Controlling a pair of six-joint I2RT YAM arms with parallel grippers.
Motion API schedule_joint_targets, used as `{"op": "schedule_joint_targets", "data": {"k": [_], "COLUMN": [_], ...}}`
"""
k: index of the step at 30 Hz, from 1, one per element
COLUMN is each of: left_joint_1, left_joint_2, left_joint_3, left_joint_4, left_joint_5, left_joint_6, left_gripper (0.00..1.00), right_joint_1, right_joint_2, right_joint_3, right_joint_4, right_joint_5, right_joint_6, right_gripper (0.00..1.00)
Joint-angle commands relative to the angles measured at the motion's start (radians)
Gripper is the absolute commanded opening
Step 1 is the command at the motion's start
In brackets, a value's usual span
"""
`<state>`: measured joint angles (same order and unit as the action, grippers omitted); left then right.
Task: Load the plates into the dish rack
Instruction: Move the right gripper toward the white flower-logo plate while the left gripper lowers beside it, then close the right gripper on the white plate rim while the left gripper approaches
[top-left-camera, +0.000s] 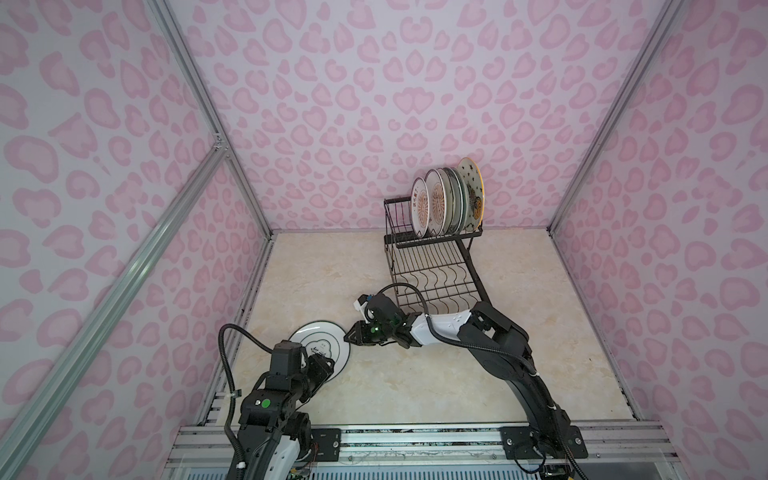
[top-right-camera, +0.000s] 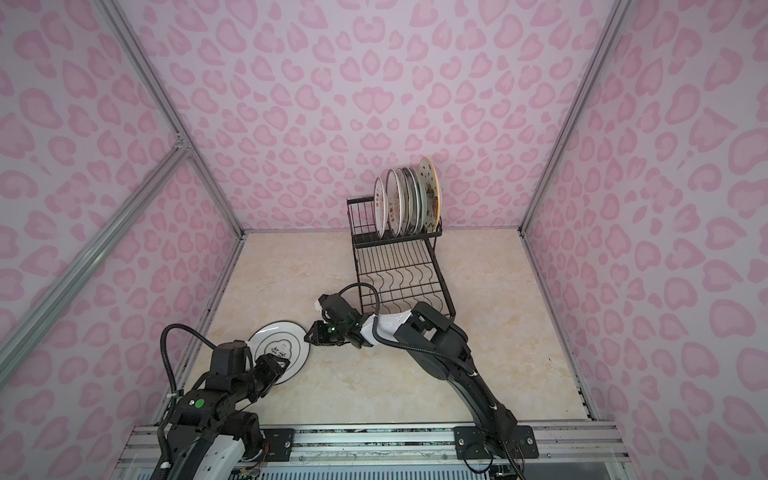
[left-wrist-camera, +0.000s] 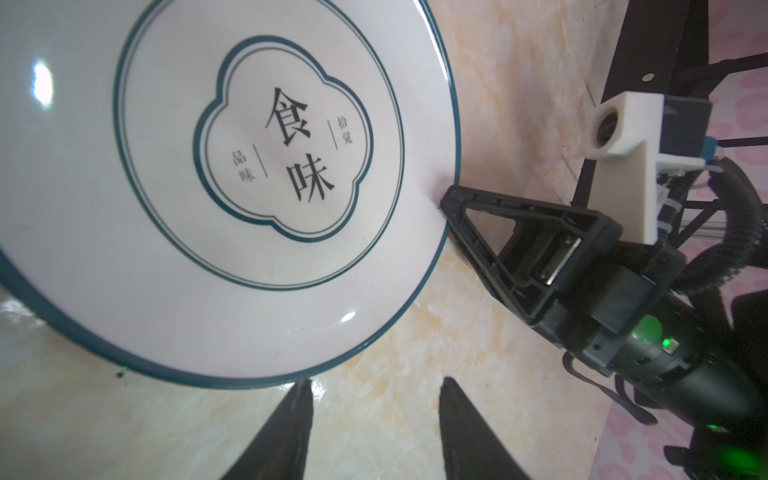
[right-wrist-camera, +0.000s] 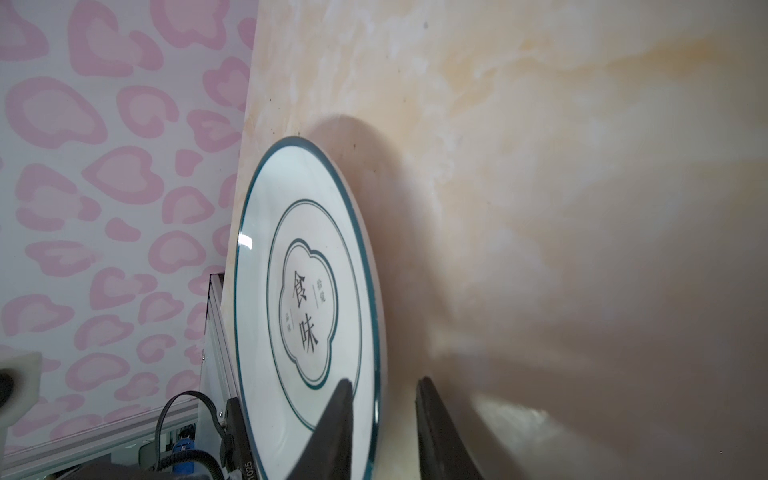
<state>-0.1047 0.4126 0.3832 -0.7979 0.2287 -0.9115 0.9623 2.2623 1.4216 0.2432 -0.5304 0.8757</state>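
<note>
A white plate with a teal rim and a central emblem (top-left-camera: 320, 337) (top-right-camera: 277, 338) (left-wrist-camera: 166, 208) (right-wrist-camera: 307, 291) lies on the table at the left. My right gripper (top-left-camera: 349, 335) (top-right-camera: 308, 332) (right-wrist-camera: 384, 382) straddles its right rim, one finger over the face and one outside. The jaws are narrow, with a gap still showing beside the rim. My left gripper (top-left-camera: 327, 362) (top-right-camera: 279, 365) (left-wrist-camera: 374, 384) stands open at the plate's near edge, one fingertip at the rim and nothing between the fingers. The black wire dish rack (top-left-camera: 436, 270) (top-right-camera: 399, 270) holds several upright plates (top-left-camera: 446, 199) (top-right-camera: 409, 199) in its raised basket.
The rack's flat lower tray (top-left-camera: 440, 286) lies just behind my right forearm (top-left-camera: 444, 326). Pink patterned walls enclose the marble table (top-left-camera: 415, 374) on three sides, and the left wall runs close to the plate. An aluminium rail (top-left-camera: 415, 436) runs along the front edge.
</note>
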Motion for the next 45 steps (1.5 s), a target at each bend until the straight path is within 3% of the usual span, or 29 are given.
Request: {"op": "schedule_joint_targets", "data": {"k": [1,19,30,39,45], "left_joint_1": [0.001,0.001,0.001,0.001,0.001], "left_joint_2": [-0.001,-0.01,-0.018,-0.017,0.117], "left_joint_3": [-0.003,-0.006,-0.002,0.034,0.171], "left_joint_4": [0.009,0.012,0.011,0.059,0.089], "left_joint_5": [-0.002,-0.002,-0.003,-0.014,-0.036], "left_joint_6": [0.009,0.01,0.008,-0.012,0.086], "left_gripper": [0.52,0.52,0.53,0.53,0.54], "right_joint_1": [0.002,0.004,0.004,-0.009,-0.027], "right_joint_2": [0.02,0.072,0.069,0.049,0.0], "right_joint_3": [0.011,0.095,0.095,0.076,0.031], "right_joint_4": [-0.012,-0.063,-0.059,-0.01,0.022], "right_joint_5": [-0.021,-0.044,-0.042,-0.039,-0.027], "right_joint_6": [0.006,-0.003,-0.006,0.012,0.016], "right_gripper": [0.26,0.13,0.0,0.0,0.0]}}
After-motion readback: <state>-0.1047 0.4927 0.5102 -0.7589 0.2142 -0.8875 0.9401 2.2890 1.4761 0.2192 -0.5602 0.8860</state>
